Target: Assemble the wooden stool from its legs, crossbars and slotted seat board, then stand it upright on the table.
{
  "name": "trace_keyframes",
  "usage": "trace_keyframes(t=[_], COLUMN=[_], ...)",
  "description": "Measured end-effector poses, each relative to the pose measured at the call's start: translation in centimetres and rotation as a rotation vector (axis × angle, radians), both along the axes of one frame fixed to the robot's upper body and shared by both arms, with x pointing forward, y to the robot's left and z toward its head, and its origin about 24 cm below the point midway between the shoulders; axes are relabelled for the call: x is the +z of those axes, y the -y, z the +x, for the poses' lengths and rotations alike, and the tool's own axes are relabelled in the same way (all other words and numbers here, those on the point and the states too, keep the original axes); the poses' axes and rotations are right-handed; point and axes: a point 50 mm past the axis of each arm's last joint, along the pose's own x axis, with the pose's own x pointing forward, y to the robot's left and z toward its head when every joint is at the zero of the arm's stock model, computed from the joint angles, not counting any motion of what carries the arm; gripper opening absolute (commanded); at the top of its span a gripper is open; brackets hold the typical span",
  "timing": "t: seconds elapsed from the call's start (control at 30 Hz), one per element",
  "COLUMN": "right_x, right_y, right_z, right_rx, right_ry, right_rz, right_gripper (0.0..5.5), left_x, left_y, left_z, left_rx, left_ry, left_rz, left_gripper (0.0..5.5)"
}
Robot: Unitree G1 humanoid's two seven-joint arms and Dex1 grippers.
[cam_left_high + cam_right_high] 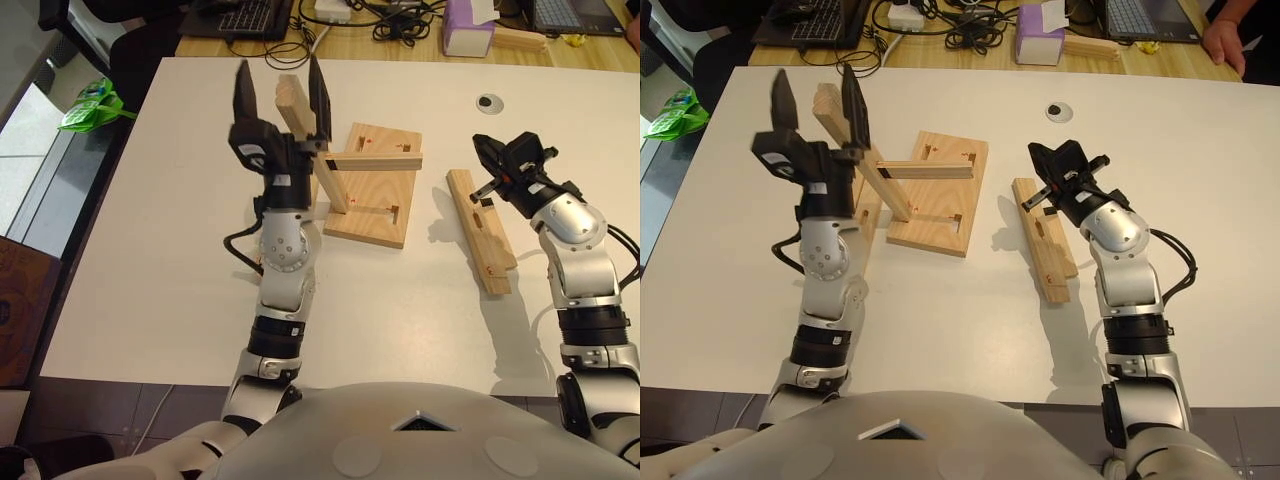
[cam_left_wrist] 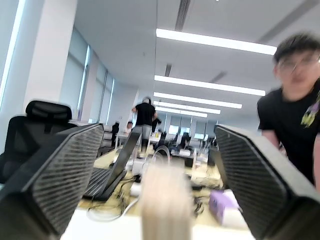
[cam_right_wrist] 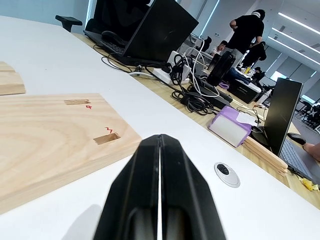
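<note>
My left gripper [image 1: 280, 92] is raised above the table's left half, open, its fingers [image 2: 60, 180] wide apart. The top end of a tilted wooden leg [image 1: 318, 150] stands between them, touching neither. A crossbar [image 1: 375, 160] is joined to that leg and juts to the right over the slotted seat board [image 1: 375, 205], which lies flat. Another leg [image 1: 482, 232] lies flat to the board's right. My right gripper [image 1: 482, 146] hovers over this leg's far end, shut on nothing [image 3: 160, 165]. A further wooden piece [image 1: 867, 215] lies partly hidden behind my left arm.
A round cable grommet [image 1: 488, 101] sits in the table behind my right gripper. Beyond the far edge, a desk holds a purple tissue box [image 1: 468, 28], a wood strip [image 1: 520, 40], cables and keyboards. A green bag [image 1: 90, 105] lies off the left edge.
</note>
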Motion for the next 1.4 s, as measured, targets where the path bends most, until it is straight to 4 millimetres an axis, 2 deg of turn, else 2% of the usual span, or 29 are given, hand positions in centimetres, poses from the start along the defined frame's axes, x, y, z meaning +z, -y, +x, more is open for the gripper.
trace_keyframes(t=[0.17,0.3,0.37,0.4,0.47,0.5,0.57,0.67,0.8,0.9,0.97,1.0,1.07,1.1,1.2,1.27,1.4], right_x=[0.1,0.3,0.4,0.4,0.5,0.5,0.6,0.3,-0.8,-1.0,-1.2,-1.5,-3.4,-3.7,-2.7,-2.1,-1.9], right_y=[-0.2,-0.3,-0.2,-0.2,-0.2,-0.2,-0.2,0.3,2.3,3.1,3.3,3.3,3.7,3.8,3.8,3.3,2.9], right_z=[-0.2,-0.3,-0.4,-0.4,-0.4,-0.4,-0.5,-1.0,-3.7,-4.8,-5.7,-6.9,-10.4,-11.2,-11.2,-11.0,-11.0], right_rx=[0.005,0.012,0.013,0.015,0.02,0.022,0.03,0.056,0.128,0.141,0.157,0.194,0.26,0.267,0.263,0.263,0.257], right_ry=[0.015,0.036,0.052,0.057,0.065,0.067,0.077,0.046,-0.084,-0.121,-0.167,-0.235,-0.445,-0.488,-0.461,-0.44,-0.425], right_rz=[0.008,0.01,0.012,0.012,0.012,0.012,0.012,0.019,0.002,-0.006,0.008,0.017,0.037,0.049,0.09,0.137,0.153], right_gripper=[0.0,0.0,0.0,0.0,0.0,0.0,0.0,0.0,0.0,0.0,0.0,0.0,0.0,0.0,0.0,0.0,0.0], left_x=[4.8,7.9,8.9,8.7,6.9,6.2,2.9,-1.2,-3.9,-6.1,-6.6,-6.5,-6.5,-6.5,-6.2,-6.3,-7.7], left_y=[-0.7,-3.7,-6.1,-7.0,-9.9,-10.7,-12.3,-13.3,-13.7,-14.4,-14.7,-14.8,-15.7,-15.9,-15.8,-14.8,-13.8], left_z=[-0.4,-0.3,0.0,0.3,1.6,1.8,2.8,2.8,2.2,1.7,1.1,0.6,-0.5,-0.8,-1.0,-1.0,-1.5], left_rx=[-0.009,0.061,0.139,0.178,0.28,0.309,0.369,0.397,0.375,0.373,0.307,0.258,0.232,0.235,0.228,0.192,0.119], left_ry=[0.121,0.204,0.227,0.211,0.101,0.067,-0.099,-0.285,-0.398,-0.533,-0.581,-0.592,-0.62,-0.625,-0.608,-0.599,-0.685], left_rz=[-0.038,-0.039,-0.029,-0.03,-0.046,-0.047,-0.026,-0.003,0.056,0.124,0.202,0.25,0.311,0.308,0.304,0.301,0.351], left_gripper=[4.09,4.09,4.09,4.09,4.09,4.09,4.09,4.09,4.09,4.09,4.09,4.09,4.09,4.09,4.09,4.09,4.09])
